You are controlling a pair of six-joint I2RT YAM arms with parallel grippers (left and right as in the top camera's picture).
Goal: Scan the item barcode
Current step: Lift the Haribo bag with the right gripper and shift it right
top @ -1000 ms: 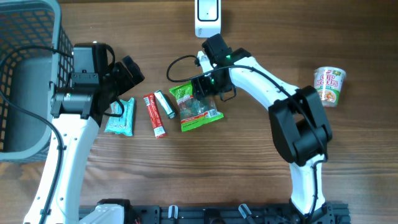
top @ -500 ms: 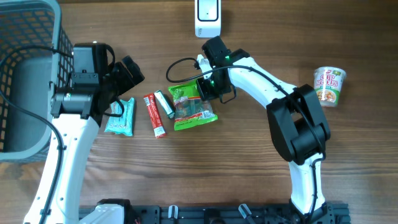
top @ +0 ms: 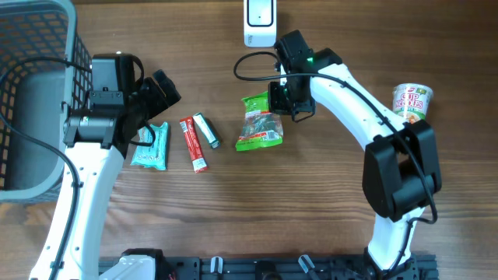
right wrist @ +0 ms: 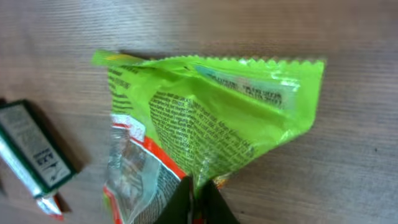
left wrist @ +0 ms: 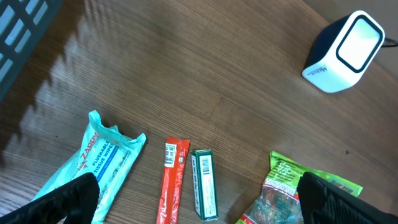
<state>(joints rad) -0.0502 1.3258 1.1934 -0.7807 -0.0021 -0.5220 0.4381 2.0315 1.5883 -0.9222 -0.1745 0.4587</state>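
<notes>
snack bag (top: 259, 130) is pinched by one edge in the right jaws, probably to bring its barcode toward the scanner (top: 259, 22) at twelve o'clock; left jaws stand apart, empty.

The counter (top: 311, 202) is brown wood with a visible grain and a dull sheen. The bag (right wrist: 236, 118) is crinkled glossy plastic film, partly clear. The scanner (top: 259, 19) is smooth white plastic. The basket (top: 39, 39) is matt grey plastic mesh. The teal wrapper (top: 150, 146) is shiny film.
</notes>
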